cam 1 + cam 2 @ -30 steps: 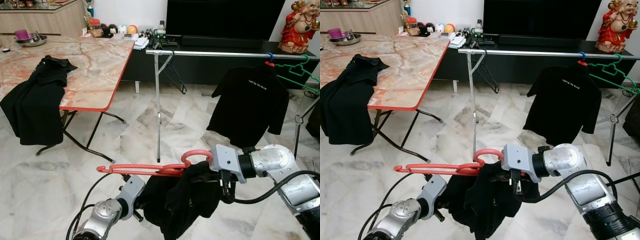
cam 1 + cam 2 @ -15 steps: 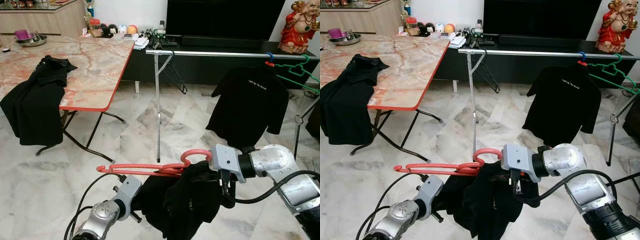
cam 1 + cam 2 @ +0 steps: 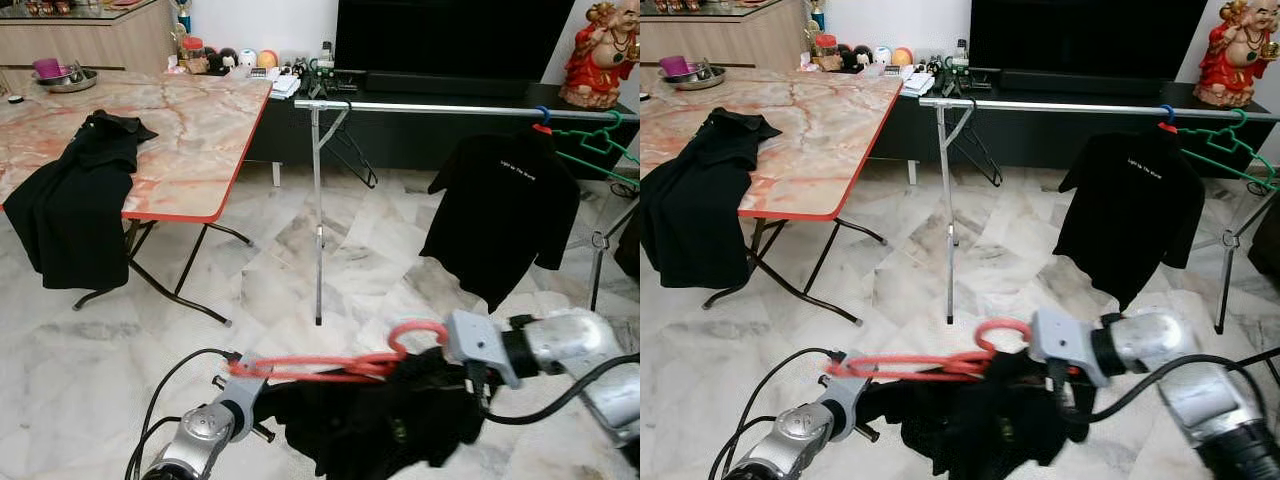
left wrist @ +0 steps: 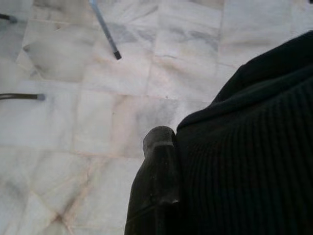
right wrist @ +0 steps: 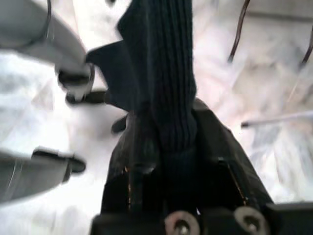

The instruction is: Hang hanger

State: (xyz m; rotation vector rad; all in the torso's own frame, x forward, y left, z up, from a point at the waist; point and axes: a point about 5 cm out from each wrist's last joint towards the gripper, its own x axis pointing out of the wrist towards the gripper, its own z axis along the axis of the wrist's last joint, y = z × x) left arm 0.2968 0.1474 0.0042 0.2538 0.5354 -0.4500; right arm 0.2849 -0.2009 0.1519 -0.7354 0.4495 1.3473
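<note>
Hanger (image 3: 330,366) – red, black garment (image 3: 400,425) draped – over marble floor (image 3: 120,350).

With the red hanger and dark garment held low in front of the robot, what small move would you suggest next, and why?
Probably keep both arms low and stretch the garment's neck to get the red hanger's free end inside. The hanger's hook sits well below the rail, by the right gripper, whose jaws are closed on the black garment. The left gripper is against the garment's other side. The rail has free space beside the hung black T-shirt.
</note>
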